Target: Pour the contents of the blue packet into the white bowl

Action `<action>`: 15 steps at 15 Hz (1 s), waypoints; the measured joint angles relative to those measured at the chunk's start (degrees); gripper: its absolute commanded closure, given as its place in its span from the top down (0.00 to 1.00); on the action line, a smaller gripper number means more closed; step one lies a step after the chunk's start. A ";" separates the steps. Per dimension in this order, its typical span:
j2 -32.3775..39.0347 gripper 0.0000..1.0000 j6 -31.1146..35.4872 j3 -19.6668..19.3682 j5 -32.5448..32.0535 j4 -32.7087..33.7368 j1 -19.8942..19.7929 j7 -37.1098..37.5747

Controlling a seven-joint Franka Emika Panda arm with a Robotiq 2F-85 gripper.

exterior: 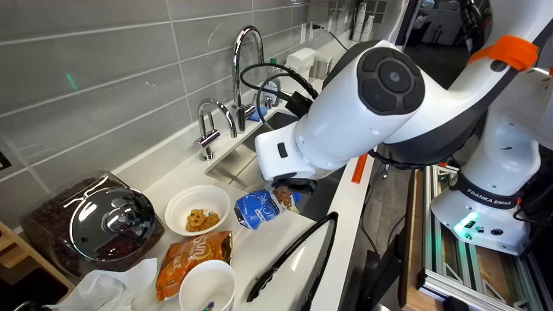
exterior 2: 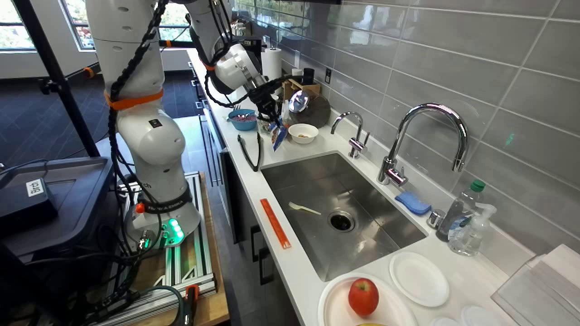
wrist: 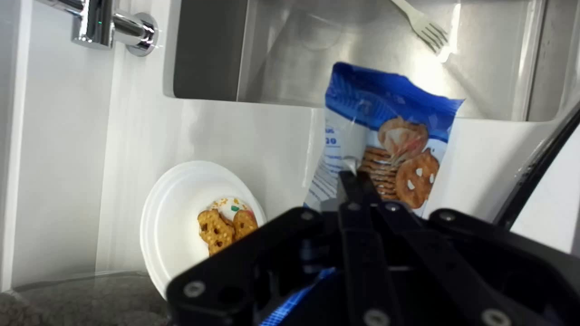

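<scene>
The blue packet (wrist: 389, 104), printed with pictures of brown snacks, is pinched between the fingertips of my gripper (wrist: 355, 175). Its jaws are together on the packet's film, and the gripper body covers the packet's lower part in the wrist view. In an exterior view the packet (exterior: 258, 209) hangs tilted beside the white bowl (exterior: 175, 211), apart from it, between bowl and sink. The bowl stands upright on the counter, with a few brown pretzel-like pieces (wrist: 216, 231) inside. The packet (exterior 2: 278, 136) also shows below the gripper (exterior 2: 274, 120) in an exterior view. Its opening cannot be made out.
An orange-brown bag (exterior: 194, 259) and a white cup (exterior: 207, 283) stand close to the bowl. Black tongs (exterior: 298, 246) lie near the counter's front edge. A sink (exterior 2: 335, 181) with two faucets adjoins, and a dark glass-lidded vessel (exterior: 112, 224) sits by the wall.
</scene>
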 measured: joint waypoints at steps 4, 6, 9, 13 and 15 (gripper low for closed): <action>-0.51 0.00 4.85 -1.95 3.01 -2.98 -1.14 0.32; -0.36 0.00 6.81 -2.67 3.21 -3.59 -1.43 0.43; 0.56 0.00 10.70 -3.42 3.23 -3.85 -1.83 0.43; 2.43 0.00 15.32 -4.05 3.23 -3.82 -2.28 0.43; 3.15 0.00 16.47 -4.22 3.23 -3.77 -2.37 0.43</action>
